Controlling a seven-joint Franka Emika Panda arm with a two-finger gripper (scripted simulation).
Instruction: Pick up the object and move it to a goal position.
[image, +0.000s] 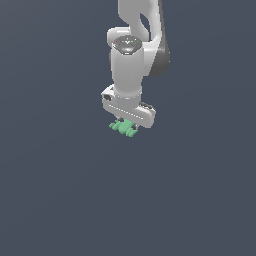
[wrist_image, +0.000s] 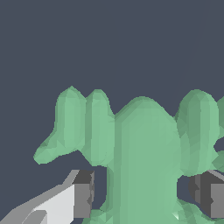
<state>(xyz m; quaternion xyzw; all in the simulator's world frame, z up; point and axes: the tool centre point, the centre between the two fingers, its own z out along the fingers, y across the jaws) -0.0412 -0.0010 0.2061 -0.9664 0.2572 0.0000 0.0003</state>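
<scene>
The gripper (image: 127, 121) stood at frame centre in the exterior view, directly over the object (image: 123, 128), which protruded just beneath it. In the wrist view the fingers (wrist_image: 83, 194) flanked the object's central trunk, its stubs spreading crosswise. Whether the pads touched it could not be told.

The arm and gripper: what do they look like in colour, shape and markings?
The arm is glossy white with rounded cylindrical links, dark grey at the joints, and a grey disc cap with small red, green and white marks. The gripper has a wide white block body; the wrist view shows dark grey, blocky fingers on a white mount. No cables visible.
</scene>
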